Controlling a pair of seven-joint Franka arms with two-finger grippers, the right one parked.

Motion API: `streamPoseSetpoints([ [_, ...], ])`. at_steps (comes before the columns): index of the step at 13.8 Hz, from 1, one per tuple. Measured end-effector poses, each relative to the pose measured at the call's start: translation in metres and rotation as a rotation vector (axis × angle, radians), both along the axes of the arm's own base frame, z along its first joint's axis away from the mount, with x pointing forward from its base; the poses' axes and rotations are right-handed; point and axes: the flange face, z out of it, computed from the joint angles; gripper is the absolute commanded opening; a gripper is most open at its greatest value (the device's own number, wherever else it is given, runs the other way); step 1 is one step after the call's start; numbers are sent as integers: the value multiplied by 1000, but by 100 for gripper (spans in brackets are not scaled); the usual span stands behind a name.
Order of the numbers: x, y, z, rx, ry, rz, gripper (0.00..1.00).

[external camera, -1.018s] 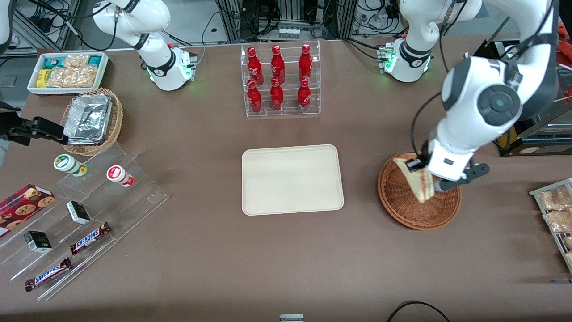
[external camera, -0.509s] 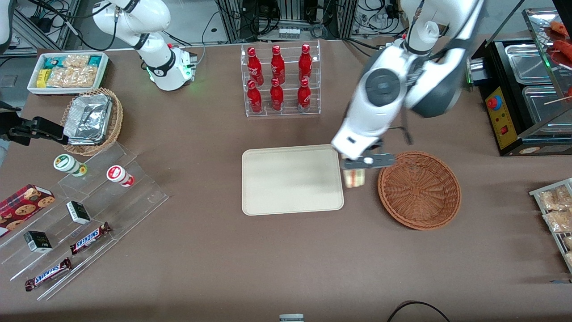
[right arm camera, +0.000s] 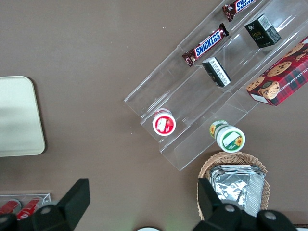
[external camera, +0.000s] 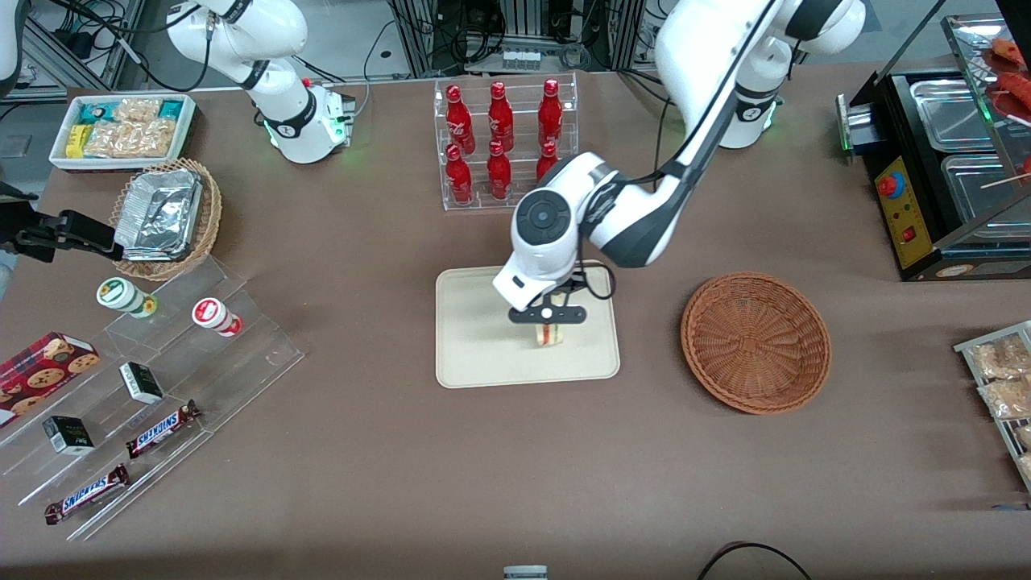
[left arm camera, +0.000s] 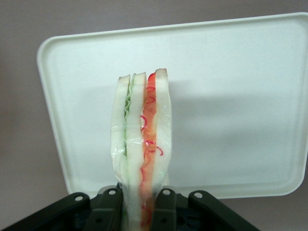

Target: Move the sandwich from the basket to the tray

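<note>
My left gripper (external camera: 548,320) hangs over the cream tray (external camera: 475,338), shut on the sandwich (external camera: 548,335). The sandwich is a wedge of white bread with green and red-orange filling stripes (left arm camera: 141,144), held upright on its edge between the black fingers (left arm camera: 163,211) above the tray (left arm camera: 231,96). Whether its lower edge touches the tray I cannot tell. The reddish-brown wicker basket (external camera: 755,342) sits beside the tray toward the working arm's end of the table, with nothing in it.
A clear rack of red bottles (external camera: 503,145) stands farther from the front camera than the tray. Toward the parked arm's end lie an acrylic stand with snack bars (external camera: 161,427), a tan basket of foil containers (external camera: 165,217) and a white snack bin (external camera: 121,129).
The gripper lifted the sandwich out of the basket, carried it sideways past the tray's edge, and now holds it over the tray. The basket is left empty.
</note>
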Motion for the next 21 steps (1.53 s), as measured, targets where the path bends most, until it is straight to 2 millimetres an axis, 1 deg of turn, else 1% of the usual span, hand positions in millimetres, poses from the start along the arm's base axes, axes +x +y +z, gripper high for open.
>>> streamPoseSetpoints([
  [2, -3, -9, -14, 10, -17, 8, 0],
  [4, -6, -16, -23, 3, -35, 14, 0],
  [9, -17, -30, -60, 2, -33, 6, 0],
  [10, -18, -31, -64, 5, -30, 9, 10],
  [11, -19, -31, -67, 8, -27, 10, 53],
  [12, -20, -31, -71, 11, -23, 10, 100],
  [14, -21, -32, -75, 14, -21, 9, 100],
  [16, -18, -33, -69, 5, -31, 12, 100],
  [17, -14, -34, -62, -3, -42, 17, 100],
  [18, -10, -34, -50, -12, -55, 23, 100],
  [19, -4, -31, -33, -14, -65, 34, 100],
  [20, 2, -24, -9, -15, -73, 48, 100],
  [21, 10, -14, 18, -16, -83, 67, 100],
])
